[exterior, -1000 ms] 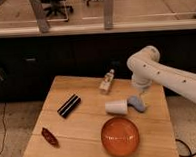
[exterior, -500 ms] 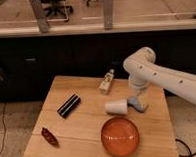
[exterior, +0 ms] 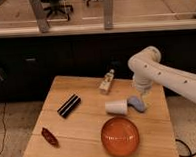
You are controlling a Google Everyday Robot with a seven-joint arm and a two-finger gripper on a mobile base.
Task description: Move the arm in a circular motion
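Observation:
The large glossy white arm (exterior: 164,76) reaches in from the right edge over the back right of the wooden table (exterior: 89,126). Its bulbous joint (exterior: 144,62), marked with small dark dots, bends downward. The gripper (exterior: 141,92) hangs below that joint, just above a blue object (exterior: 137,103) and beside a white cup (exterior: 117,107) lying on its side. The gripper holds nothing that I can see.
An orange bowl (exterior: 120,136) sits at the table's front right. A small bottle (exterior: 108,82) lies near the back edge. A black box (exterior: 69,105) lies left of centre and a dark red packet (exterior: 50,137) at the front left. A dark counter runs behind.
The arm's joint swung slightly left, then came back right. The objects on the table have not moved.

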